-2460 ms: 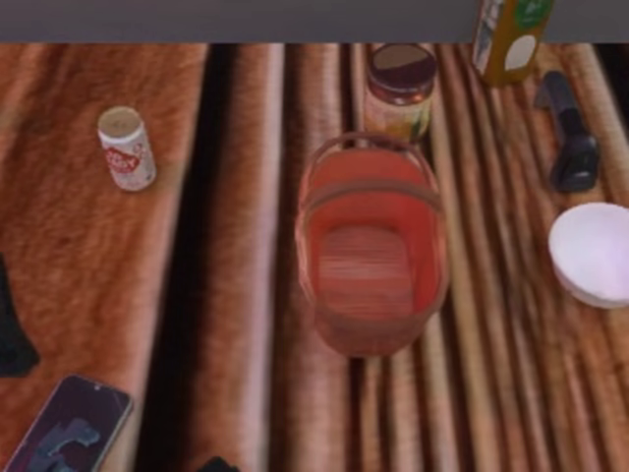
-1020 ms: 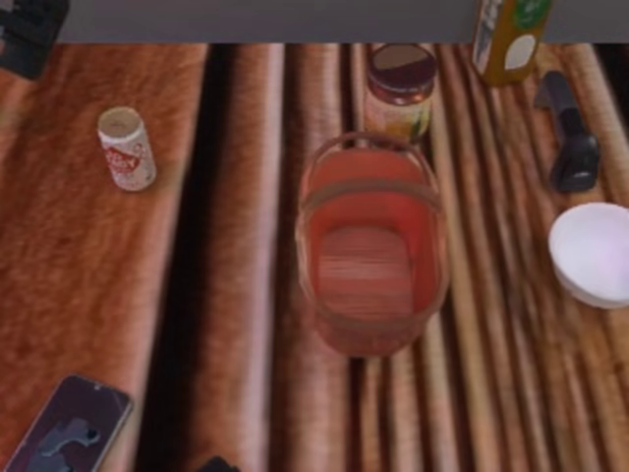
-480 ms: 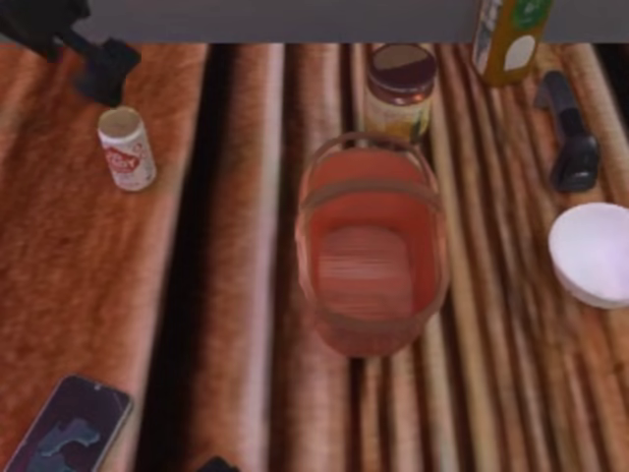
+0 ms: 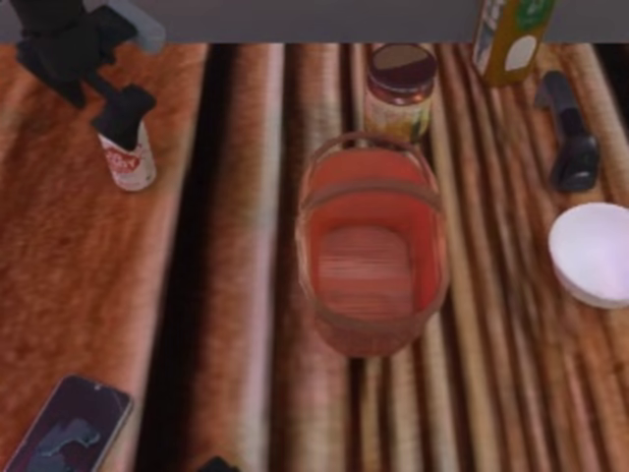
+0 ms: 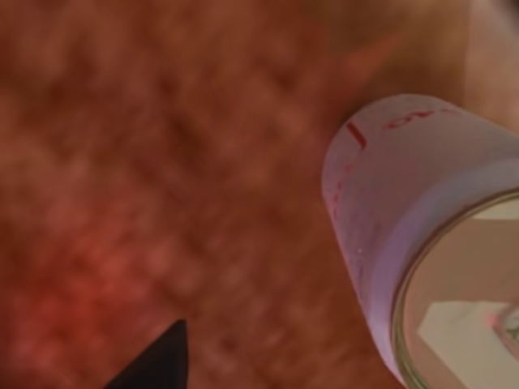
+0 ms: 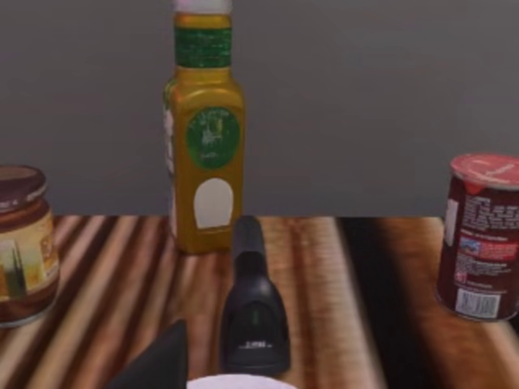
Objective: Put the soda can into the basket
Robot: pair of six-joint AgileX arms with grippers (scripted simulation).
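Reddish wood-grain tabletop (image 4: pixel 226 295) with long streaks runs under everything, a plain grey wall behind it. Standing at its far left, well apart from the basket (image 4: pixel 371 246) in the middle, the soda can (image 4: pixel 128 162) looks light, stiff and smooth-walled, likely slippery and easy to tip, so I would take it across the mid body rather than near the rim. My left hand (image 4: pixel 123 116) hovers over its top, holding nothing, whether spread or closed I cannot tell; the right arm is parked out of the top view.
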